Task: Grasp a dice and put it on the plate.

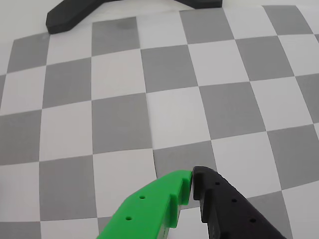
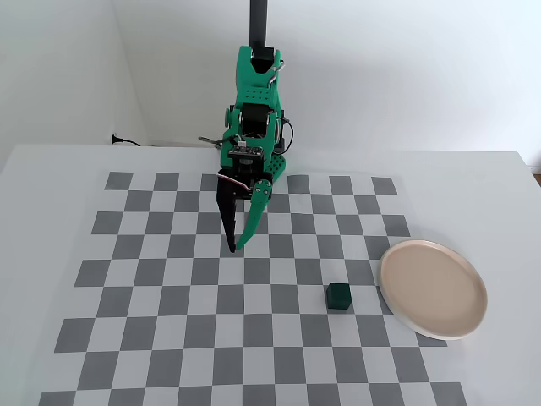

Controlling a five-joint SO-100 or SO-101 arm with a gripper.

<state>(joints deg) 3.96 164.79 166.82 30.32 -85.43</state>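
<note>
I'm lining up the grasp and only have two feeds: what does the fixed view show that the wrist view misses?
Only the fixed view shows the dice, the plate to its right and apart from it, and the whole arm. Only the wrist view shows a black L-shaped piece at the mat's far edge. Both show the checkerboard mat and the gripper, its fingertips together and empty.

Green arm [image 2: 254, 110] folded upright above its end effector [image 2: 234, 248], end effector pointing forward and only shallowly downward, one black finger [image 1: 229, 209] and one green finger [image 1: 149, 209], tips touching, nothing held between them
</note>
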